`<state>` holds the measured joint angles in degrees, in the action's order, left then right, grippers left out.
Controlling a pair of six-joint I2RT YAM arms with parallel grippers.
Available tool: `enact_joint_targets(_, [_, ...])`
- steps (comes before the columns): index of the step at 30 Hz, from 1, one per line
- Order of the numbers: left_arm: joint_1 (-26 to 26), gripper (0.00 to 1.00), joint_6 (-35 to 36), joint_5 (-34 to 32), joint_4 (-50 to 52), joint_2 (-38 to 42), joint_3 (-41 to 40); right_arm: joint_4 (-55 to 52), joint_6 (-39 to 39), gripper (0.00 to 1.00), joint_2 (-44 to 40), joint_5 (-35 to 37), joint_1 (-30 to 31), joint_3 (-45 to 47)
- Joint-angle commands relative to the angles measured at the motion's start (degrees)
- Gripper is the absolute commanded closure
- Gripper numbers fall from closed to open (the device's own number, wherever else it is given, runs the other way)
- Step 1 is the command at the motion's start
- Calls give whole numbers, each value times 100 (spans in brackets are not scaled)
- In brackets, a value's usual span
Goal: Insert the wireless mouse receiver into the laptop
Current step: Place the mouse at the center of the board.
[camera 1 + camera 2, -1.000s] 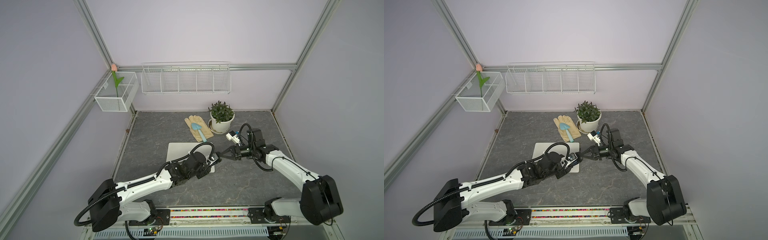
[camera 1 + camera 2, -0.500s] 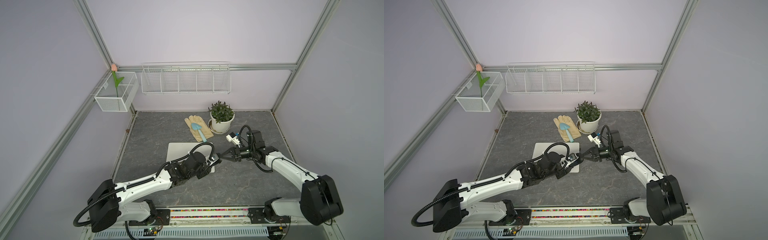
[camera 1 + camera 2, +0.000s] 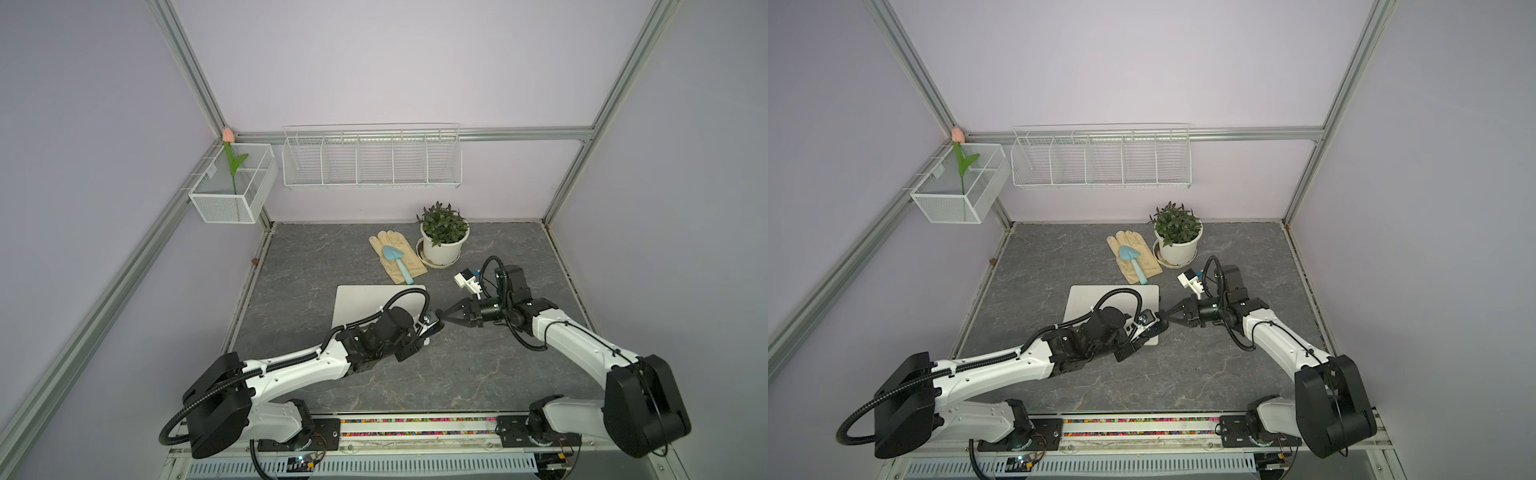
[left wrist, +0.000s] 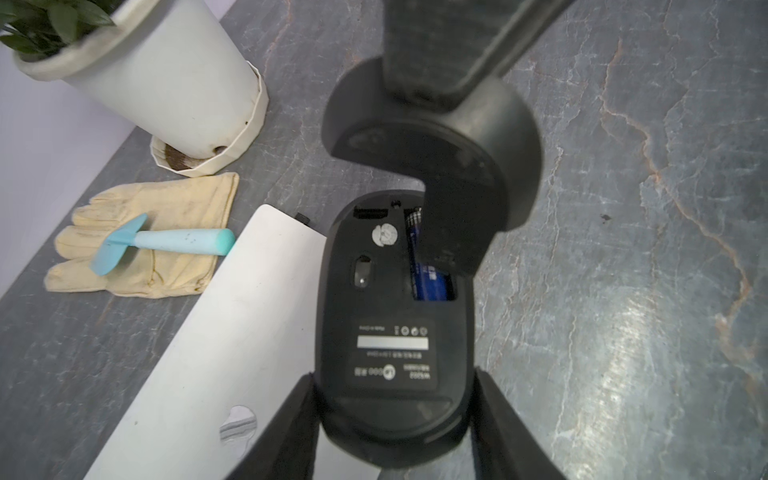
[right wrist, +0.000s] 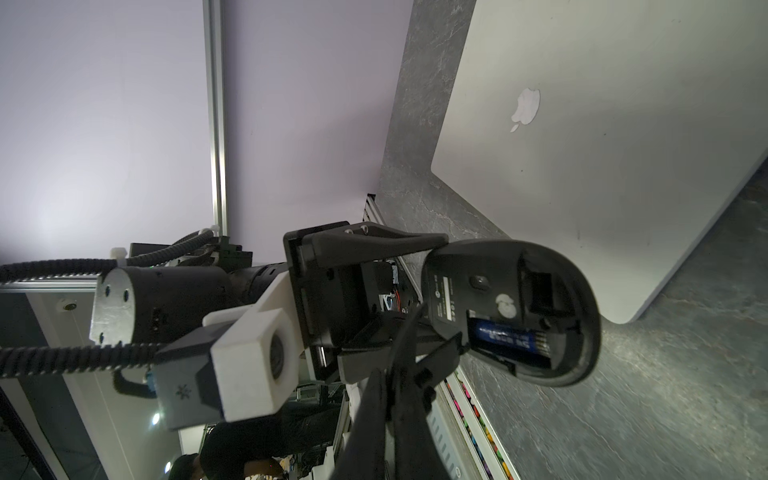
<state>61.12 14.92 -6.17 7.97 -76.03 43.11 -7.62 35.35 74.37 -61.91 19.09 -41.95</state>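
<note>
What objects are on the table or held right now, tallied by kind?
laptop: 1
wireless mouse: 1
mouse cover: 1
glove: 1
blue trowel: 1
potted plant: 1
Total: 6

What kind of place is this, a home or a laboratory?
Probably a robot test booth: aluminium frame around plain walls, left arm and right arm on a front rail, staged props like the potted plant and laptop.

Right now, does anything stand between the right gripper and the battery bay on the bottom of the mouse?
Yes: the black cover. The shut right gripper pinches it, and in the left wrist view it overlaps part of the bay and the blue battery. Whether it touches the mouse, which the left gripper holds, I cannot tell.
</note>
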Motion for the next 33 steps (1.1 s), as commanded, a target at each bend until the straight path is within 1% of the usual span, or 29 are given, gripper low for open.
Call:
enact_joint_targets(1, [-19,66,-197,380,-93,-327,22,344,275,92,-281,241,-42,314])
enact_joint_targets(6, [57,66,-193,784,-93,-677,20,297,437,92,-536,558,-200,642])
enact_joint_targets(11, [269,64,-273,914,-197,-923,-48,144,464,92,-666,713,-498,911])
enact_joint_targets(16, [455,59,-360,1003,-243,-1174,-23,61,409,92,-678,742,-696,1019])
enact_joint_targets(19, [479,53,-425,1011,-256,-1276,-9,-14,332,92,-669,748,-695,1014])
enact_joint_targets(20, [473,50,-418,1013,-217,-1312,18,-36,310,92,-669,751,-841,1014])
enact_joint_targets(23, [477,37,-402,972,-132,-1398,55,-62,290,92,-686,760,-870,1004])
enact_joint_targets(26, [479,27,-396,928,-107,-1459,50,-99,272,92,-737,787,-872,1014])
enact_joint_targets(30, [477,21,-422,898,-133,-1463,46,-117,271,92,-810,812,-881,1049])
enact_joint_targets(33, [477,19,-432,894,-137,-1492,62,-117,273,92,-819,795,-890,1049])
